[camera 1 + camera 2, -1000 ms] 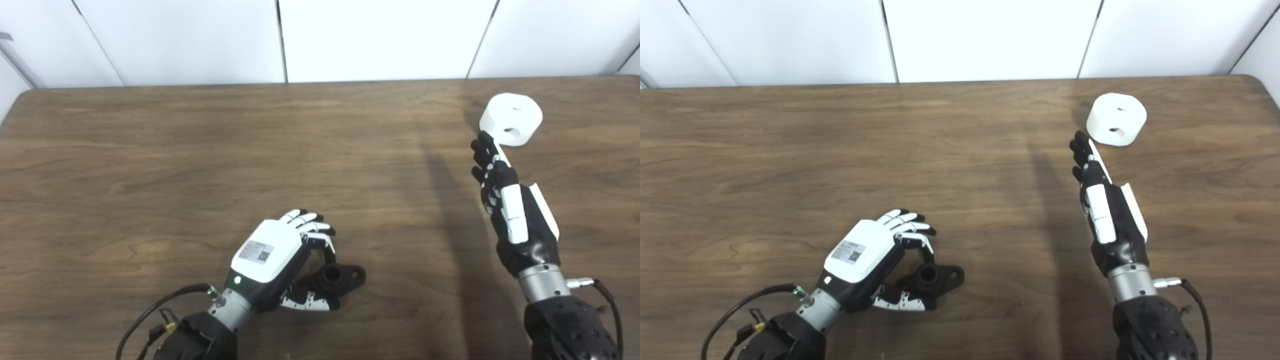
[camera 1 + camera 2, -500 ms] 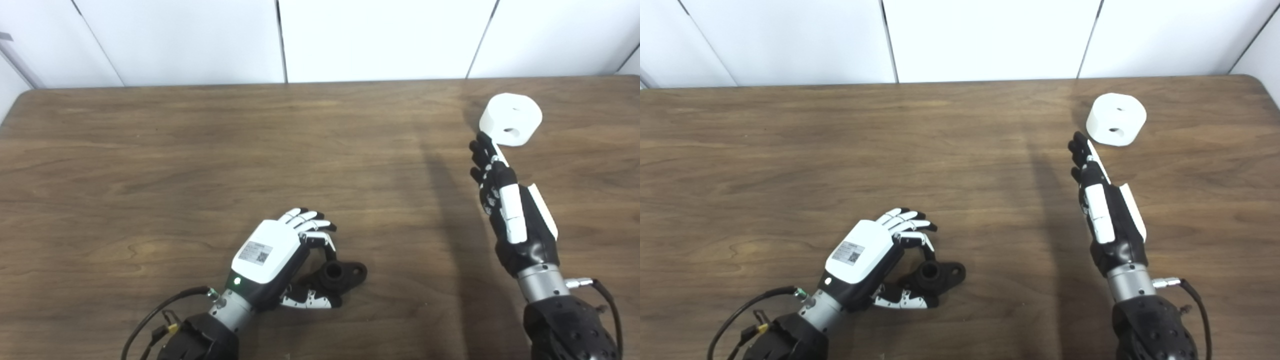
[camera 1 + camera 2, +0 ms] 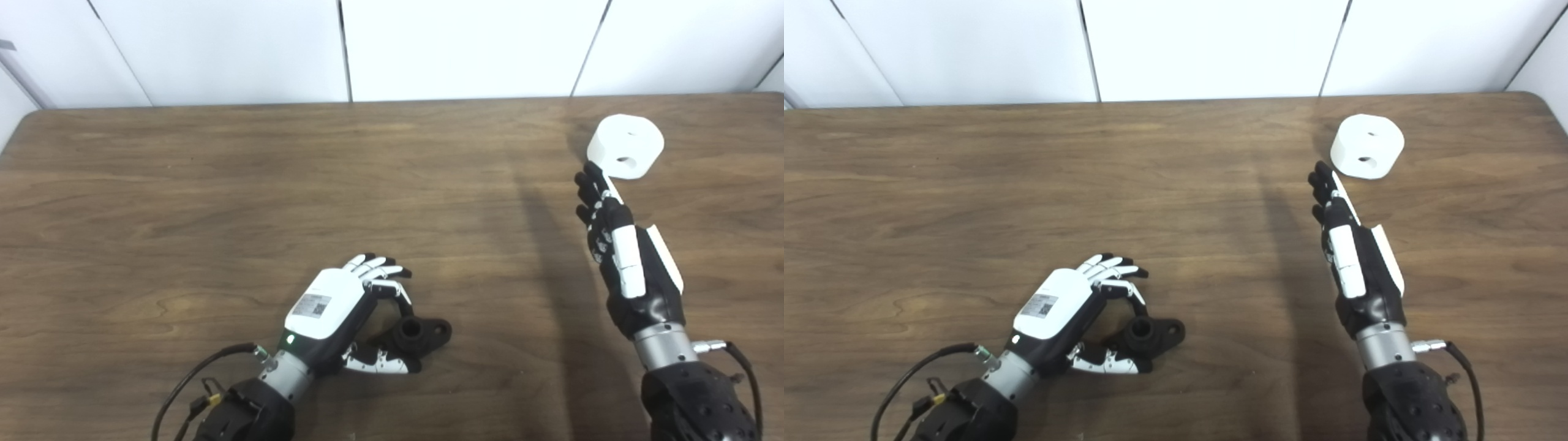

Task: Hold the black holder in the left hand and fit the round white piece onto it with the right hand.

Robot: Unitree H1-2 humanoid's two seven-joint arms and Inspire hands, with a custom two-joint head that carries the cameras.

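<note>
- A brown wood-grain tabletop [image 3: 245, 184] fills the view, with white wall panels [image 3: 459, 49] behind its far edge.
- The left hand [image 3: 334, 309] lies low near the front edge of the tabletop, a little left of the middle, with its white back facing up and a small label on it.
- Its fingers [image 3: 376, 269] curl over and down toward the black holder [image 3: 419, 334], and its thumb lies along the tabletop at the holder's near side. The fingers are cupped around the holder with gaps showing.
- The black holder is held between thumb and index finger just to the right of that hand's palm. It is a small dark part with a round socket facing up and a flat ear with a hole pointing toward the right.
- The right hand [image 3: 618, 245] is at the right side of the tabletop, turned edge-on with its fingers stretched straight toward the far edge. The fingers hold nothing and lie close together.
- The round white piece [image 3: 1367, 146] stands on the tabletop near the far right corner, just beyond the right hand's fingertips. It is a short cylinder with a small hole in its top and another in its side.
- The two hands are well apart from each other.
</note>
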